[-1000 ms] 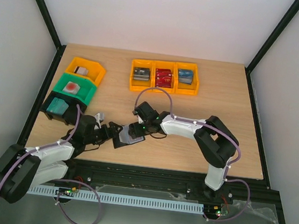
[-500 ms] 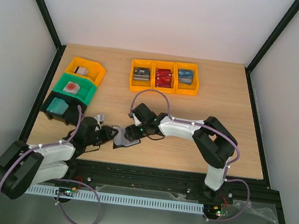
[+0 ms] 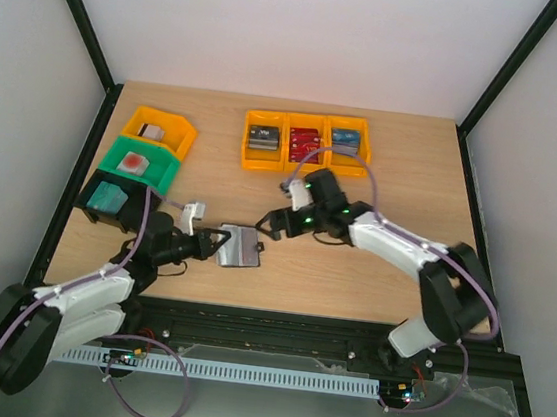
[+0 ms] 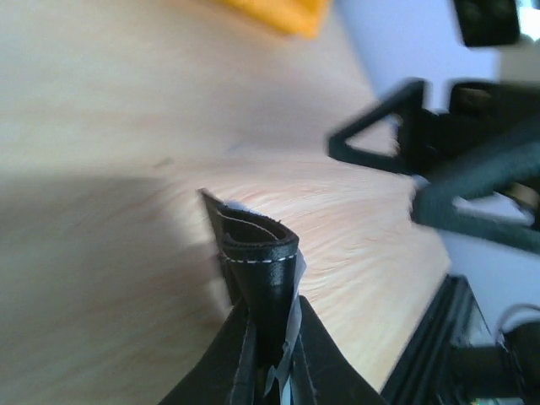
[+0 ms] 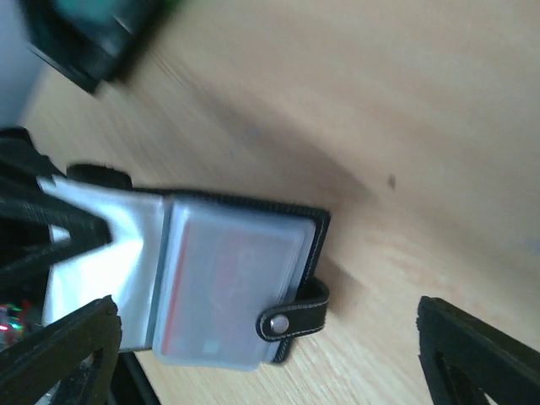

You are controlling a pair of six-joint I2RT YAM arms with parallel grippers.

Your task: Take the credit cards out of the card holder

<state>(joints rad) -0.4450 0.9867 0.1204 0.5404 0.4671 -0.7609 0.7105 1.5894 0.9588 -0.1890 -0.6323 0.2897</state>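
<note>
The black card holder [image 3: 240, 246] is held open above the table with its clear sleeves facing up. My left gripper [image 3: 214, 243] is shut on its left edge; in the left wrist view the black fingers [image 4: 329, 371] pinch the folded leather and plastic of the card holder [image 4: 260, 253]. Through the sleeve shows a reddish credit card [image 5: 226, 283], with the snap tab [image 5: 291, 319] curled over its corner. My right gripper [image 3: 275, 223] hangs open just right of and above the holder, touching nothing. Its wide-apart fingers [image 5: 59, 354] frame the card holder [image 5: 314, 226].
At the back stands a row of three orange bins [image 3: 304, 161] holding grey, red and blue cards. Along the left side sit an orange bin [image 3: 159, 127], a green bin [image 3: 141, 165] and a black bin [image 3: 109, 197]. The table's front edge lies just below the holder.
My left gripper has closed on the holder's left edge. The right gripper has opened wider and pulled back to the right, leaving the holder spread open.
</note>
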